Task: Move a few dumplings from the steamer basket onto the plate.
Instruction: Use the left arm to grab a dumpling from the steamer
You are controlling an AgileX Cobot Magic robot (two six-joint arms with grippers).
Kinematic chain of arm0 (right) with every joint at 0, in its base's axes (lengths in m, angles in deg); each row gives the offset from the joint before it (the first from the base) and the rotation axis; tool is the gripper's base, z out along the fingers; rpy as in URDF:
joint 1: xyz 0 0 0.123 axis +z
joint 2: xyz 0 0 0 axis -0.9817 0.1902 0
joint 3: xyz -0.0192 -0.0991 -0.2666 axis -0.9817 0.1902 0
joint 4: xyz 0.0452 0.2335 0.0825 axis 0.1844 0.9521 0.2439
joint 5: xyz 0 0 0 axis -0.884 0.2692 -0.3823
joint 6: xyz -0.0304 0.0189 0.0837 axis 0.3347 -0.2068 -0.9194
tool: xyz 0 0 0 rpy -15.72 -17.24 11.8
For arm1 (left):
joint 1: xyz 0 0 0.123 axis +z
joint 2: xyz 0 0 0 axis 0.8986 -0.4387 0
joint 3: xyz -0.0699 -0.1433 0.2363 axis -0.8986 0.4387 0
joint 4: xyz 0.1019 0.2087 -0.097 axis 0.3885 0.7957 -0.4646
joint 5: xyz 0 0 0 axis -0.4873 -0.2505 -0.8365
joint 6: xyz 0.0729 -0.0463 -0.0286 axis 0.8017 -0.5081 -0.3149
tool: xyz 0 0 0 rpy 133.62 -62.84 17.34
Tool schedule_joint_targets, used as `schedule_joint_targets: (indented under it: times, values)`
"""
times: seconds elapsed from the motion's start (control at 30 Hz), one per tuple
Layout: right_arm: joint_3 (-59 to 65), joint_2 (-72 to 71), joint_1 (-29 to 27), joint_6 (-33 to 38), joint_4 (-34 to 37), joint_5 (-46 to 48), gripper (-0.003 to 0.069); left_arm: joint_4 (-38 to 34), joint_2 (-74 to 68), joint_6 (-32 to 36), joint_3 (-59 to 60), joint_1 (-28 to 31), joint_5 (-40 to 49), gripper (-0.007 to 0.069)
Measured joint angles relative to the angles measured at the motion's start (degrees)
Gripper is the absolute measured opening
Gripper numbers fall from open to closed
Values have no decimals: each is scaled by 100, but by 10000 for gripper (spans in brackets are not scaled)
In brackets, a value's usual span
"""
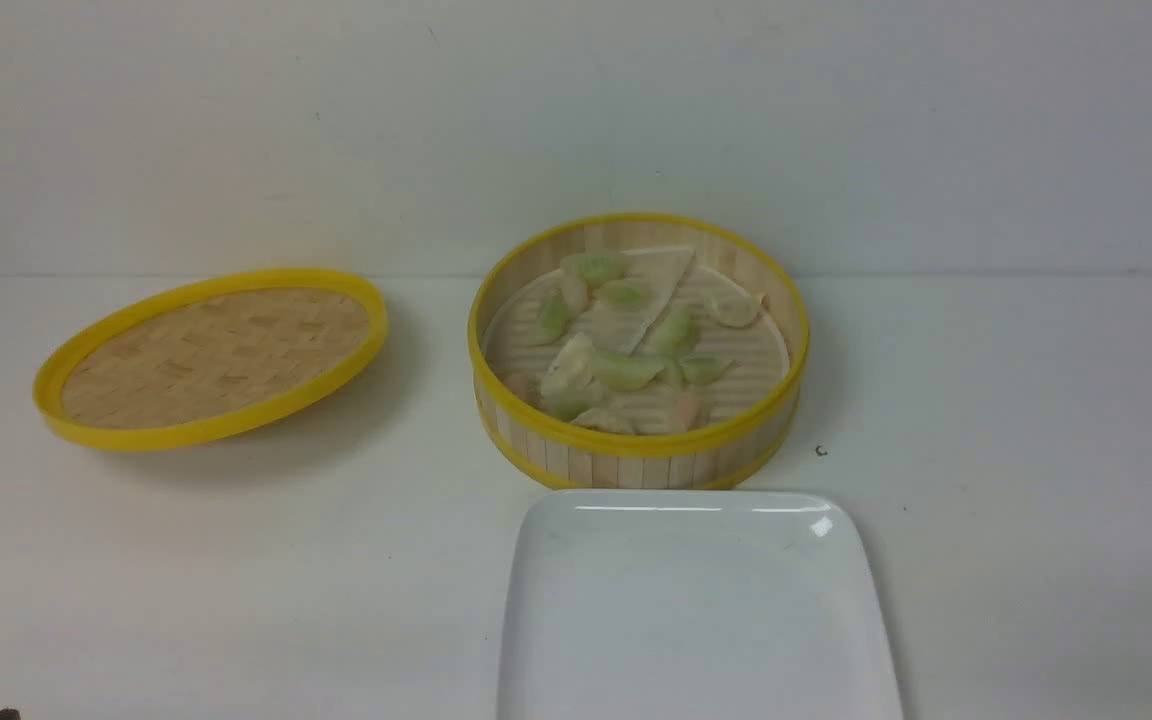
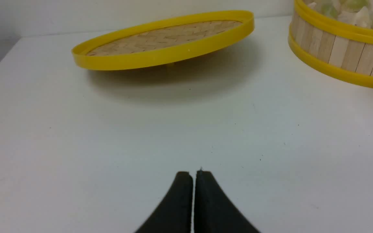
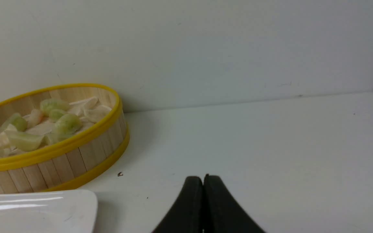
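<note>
The steamer basket (image 1: 636,440) stands at the table's middle, its lid off, with several pale green and whitish dumplings (image 1: 626,368) on its slatted floor. Directly in front of it lies the white square plate (image 1: 696,610), bare. My left gripper (image 2: 194,173) is shut and empty over bare table, near the front left, with the basket (image 2: 335,55) off to its side. My right gripper (image 3: 202,178) is also shut and empty, low over the table to the right of the basket (image 3: 60,161) and the plate's corner (image 3: 44,210). Only the tip of my left gripper shows in the front view.
The shallow yellow-rimmed woven lid (image 1: 211,355) rests tilted on the table to the left of the basket. A flat paper liner sheet (image 1: 651,290) lies inside the basket among the dumplings. A small dark speck (image 1: 820,451) sits right of the basket. A wall stands close behind.
</note>
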Motion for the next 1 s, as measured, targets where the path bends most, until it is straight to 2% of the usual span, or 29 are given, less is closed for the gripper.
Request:
schedule_joint_targets:
  times: [0.67,0.83,0.93,1.0]
  values:
    - [0,0,0,0,0,5,-10,105,0,-144,2,0,-200,-6]
    - [0,0,0,0,6,5,-10,-784,0,-872,2,0,-1466,-6]
    - [0,0,0,0,6,5,-10,-981,0,-991,2,0,-1944,-6]
    - [0,0,0,-186,268,0,-10,-1078,0,-1048,2,0,-2525,-6]
